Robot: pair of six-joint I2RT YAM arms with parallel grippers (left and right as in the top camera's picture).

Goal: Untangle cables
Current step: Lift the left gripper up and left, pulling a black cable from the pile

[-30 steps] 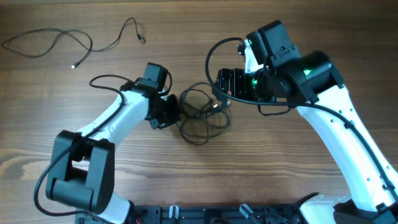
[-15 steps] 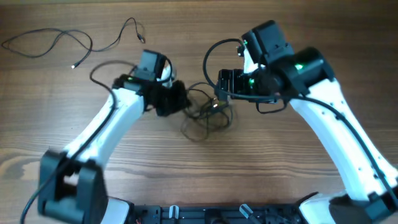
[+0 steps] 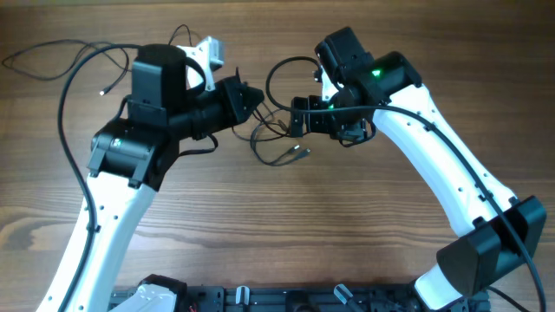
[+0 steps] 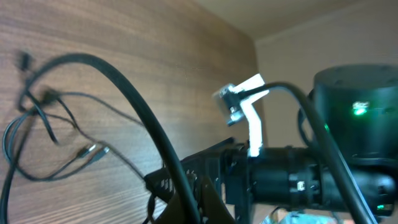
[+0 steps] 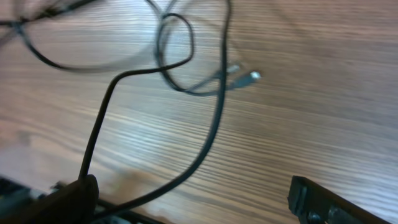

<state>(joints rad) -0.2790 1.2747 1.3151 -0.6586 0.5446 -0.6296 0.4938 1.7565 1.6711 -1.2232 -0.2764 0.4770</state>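
A loose tangle of thin dark cables (image 3: 276,143) lies mid-table, its silvery plug ends (image 3: 300,154) toward the front. My left gripper (image 3: 254,95) hovers at the tangle's upper left, shut, with a thin strand running from its tips down into the loops. In the left wrist view the tangle (image 4: 37,124) is at the left and the dark fingers (image 4: 199,202) are partly hidden by the arm's thick cable. My right gripper (image 3: 297,117) stands open just right of the tangle; its view shows the loops (image 5: 177,56), the plug tips (image 5: 252,76) and wide-apart fingers (image 5: 320,200).
A separate thin cable (image 3: 65,59) trails across the far left of the wooden table (image 3: 347,225), with another strand (image 3: 184,36) near the back edge. The right arm's own thick black cable (image 3: 279,71) loops above the tangle. Both arms crowd the table's middle.
The left arm has risen and swung back, and its gripper has closed. The tangle has been drawn up and back with it. The right gripper shifted slightly left, still open.
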